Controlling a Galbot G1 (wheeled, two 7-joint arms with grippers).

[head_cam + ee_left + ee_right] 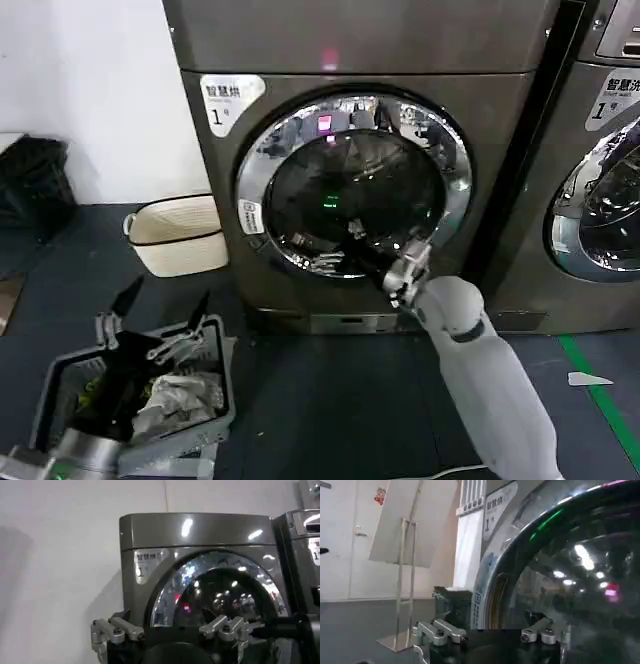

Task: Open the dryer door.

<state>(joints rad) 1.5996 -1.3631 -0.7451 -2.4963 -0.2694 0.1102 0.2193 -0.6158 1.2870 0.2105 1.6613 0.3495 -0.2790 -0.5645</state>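
Head view shows the dryer door (352,185) shut on the dark machine's front, its chrome ring facing the robot. The right gripper (400,268) is in front of the door's lower middle, though whether its fingers are spread or closed on anything cannot be told. The left gripper (160,312) hangs with fingers spread and empty over the laundry basket (215,395), near left, well apart from the door.

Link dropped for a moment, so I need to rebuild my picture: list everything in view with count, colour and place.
dryer: one, dark grey-brown, centre
dryer door: one, chrome ring, dark glass, on its front
second machine: one, grey, far right
basket: one, cream, floor left of dryer
crate: one, grey, holding laundry, floor lower left
black bag: one, far left
floor tape: one, green, lower right
left gripper: open, above crate
right gripper: in front of door's lower middle
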